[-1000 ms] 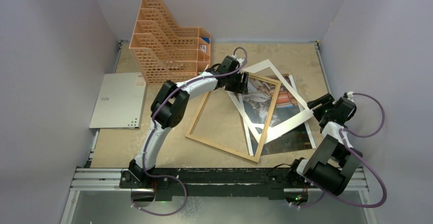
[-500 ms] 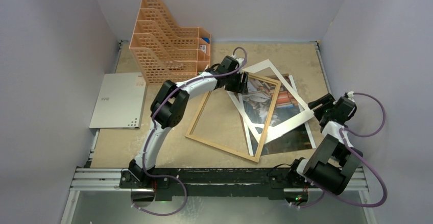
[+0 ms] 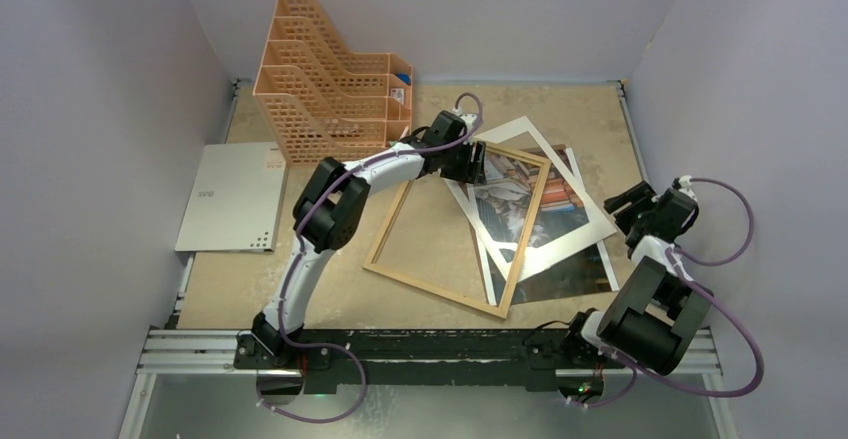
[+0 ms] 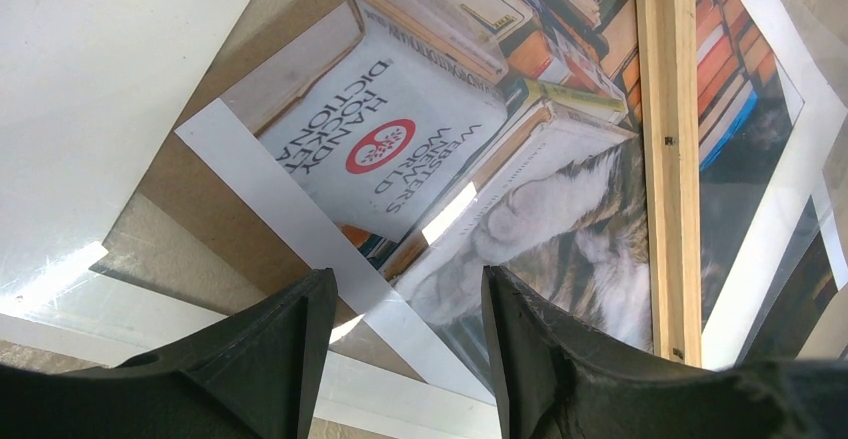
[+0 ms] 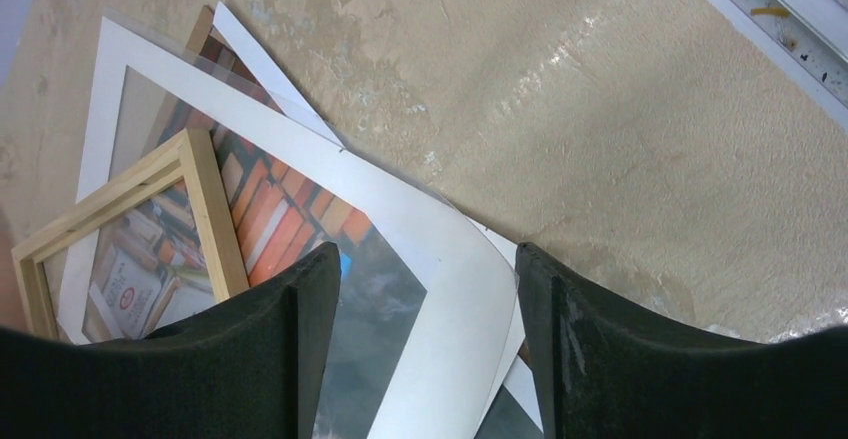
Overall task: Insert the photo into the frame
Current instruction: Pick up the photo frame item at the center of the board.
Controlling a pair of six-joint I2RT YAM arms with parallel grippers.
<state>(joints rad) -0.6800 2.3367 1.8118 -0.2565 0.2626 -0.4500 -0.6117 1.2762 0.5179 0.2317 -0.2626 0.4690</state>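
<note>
1. From above: light-wood frame (image 3: 430,288) flat and tilted at mid-table, with the photo (image 3: 560,204) face up beneath and beside its right rail, the wide white border fanned out to the right. Left gripper (image 3: 470,164) low over the frame's far corner, at the photo's upper edge. Right gripper (image 3: 625,204) just beside the white border's right-hand corner; contact impossible to tell from here. Orange file organizer (image 3: 330,89) at the back, close to the frame, grey perforated sheet (image 3: 232,197) off to the left, well apart from the frame. Bare table (image 3: 290,279) near the arms.

2. Left wrist: left gripper (image 4: 407,274) with jaws apart, nothing clamped between the black fingers (image 4: 280,359). Below them the photo (image 4: 400,149), a dictionary cover and cat fur plain to see, its white border running diagonally through the gap. Frame (image 4: 668,159) rail upright at right, laid across the print.

3. Right wrist: right gripper (image 5: 425,254) with jaws spread wide, the rounded corner of the photo (image 5: 300,149) lying in the gap below them, not pinched. Frame (image 5: 212,209) corner at left, resting on the print over rows of coloured books. Rough tan table (image 5: 600,109) beyond.
</note>
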